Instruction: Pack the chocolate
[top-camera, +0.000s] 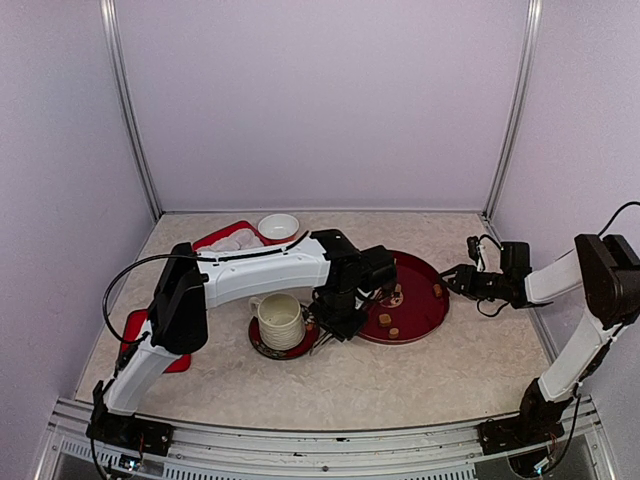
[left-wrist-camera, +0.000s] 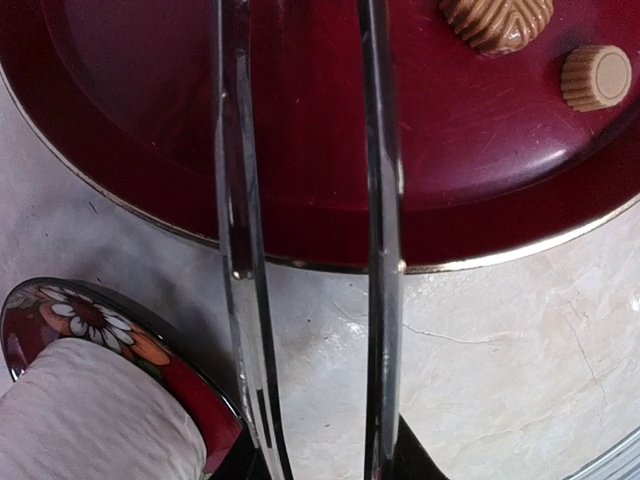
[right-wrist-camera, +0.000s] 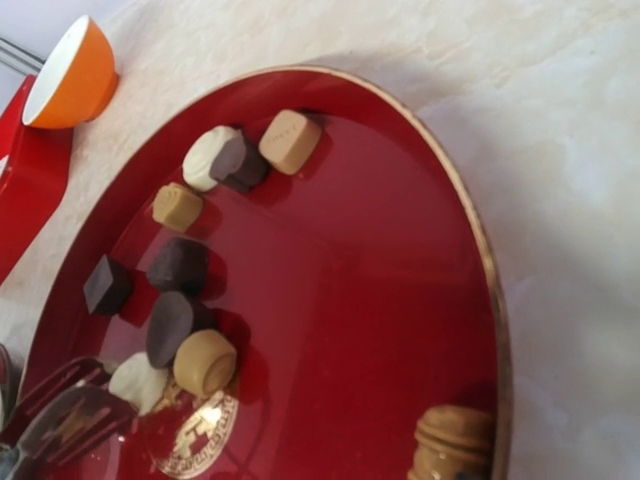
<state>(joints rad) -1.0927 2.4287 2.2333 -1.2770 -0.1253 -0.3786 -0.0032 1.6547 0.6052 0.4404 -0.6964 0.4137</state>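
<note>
Dark, tan, white chocolate (right-wrist-camera: 178, 268) bites, round and cubed, on red plate (right-wrist-camera: 380, 260) | left jaws clamped on metal tongs (left-wrist-camera: 384, 200), prongs apart | right jaws near rim, opening unclear.

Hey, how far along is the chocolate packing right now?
Done: nothing visibly packed; the chocolates lie on the red plate. In hand: the left gripper holds metal tongs over the plate's edge, nothing between them. Left: moving every piece.
</note>
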